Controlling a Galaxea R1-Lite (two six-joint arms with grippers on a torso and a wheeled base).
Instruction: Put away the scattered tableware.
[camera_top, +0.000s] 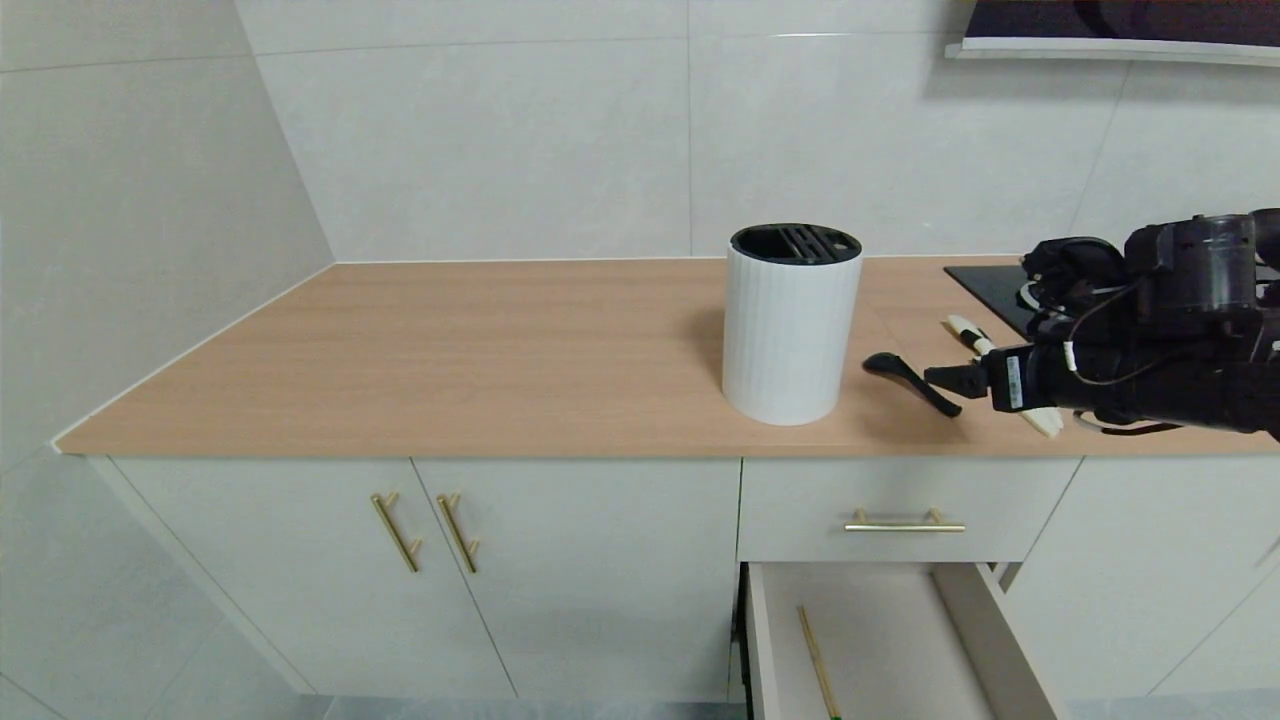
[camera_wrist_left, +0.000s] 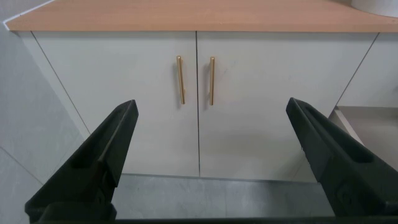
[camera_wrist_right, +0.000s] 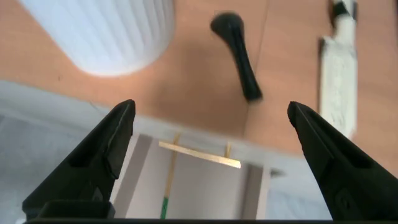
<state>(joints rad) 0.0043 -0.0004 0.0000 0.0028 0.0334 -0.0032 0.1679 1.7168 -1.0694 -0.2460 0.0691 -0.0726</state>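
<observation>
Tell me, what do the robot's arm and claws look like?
The right arm is bulky and black, with a dark see-through cylindrical housing, looping black and white cables and a small white label near the wrist. The right gripper and left gripper each have two matte black, wedge-shaped fingers tapering to blunt tips.

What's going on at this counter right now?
The robot is tidying tableware. Its right gripper, open, hovers over the counter edge near a black spoon and a white utensil, both lying loose beside the white holder. Nothing is held. The left gripper, also open, faces the cabinet doors. The drawer below is open, chopsticks inside.
</observation>
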